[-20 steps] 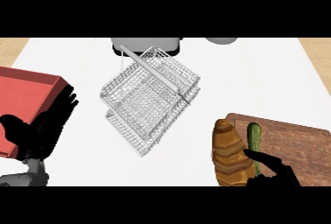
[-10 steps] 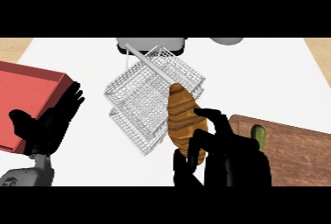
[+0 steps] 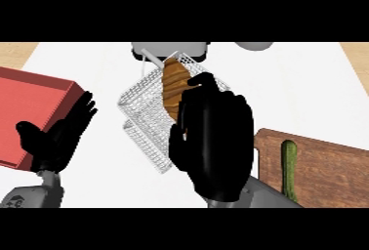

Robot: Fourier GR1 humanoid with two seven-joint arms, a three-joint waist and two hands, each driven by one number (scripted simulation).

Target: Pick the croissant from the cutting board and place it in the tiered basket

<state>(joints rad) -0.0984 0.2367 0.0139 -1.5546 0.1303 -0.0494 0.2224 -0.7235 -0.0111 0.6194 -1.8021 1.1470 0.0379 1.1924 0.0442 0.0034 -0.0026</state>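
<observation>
Croissant [image 3: 173, 89] sits toward twelve o'clock, lengthwise over the upper tier of the wire tiered basket [image 3: 144, 100] — the right hand [image 3: 214, 139] covers its lower end, fingers curled round it, thumb at its left side. At four o'clock lies the wooden cutting board [image 3: 324, 163] with a green vegetable [image 3: 290, 166] upright on it. At nine o'clock a red box [image 3: 32, 105] — the left hand [image 3: 57, 139] rests beside it, fingers straight and spread, holding nothing
</observation>
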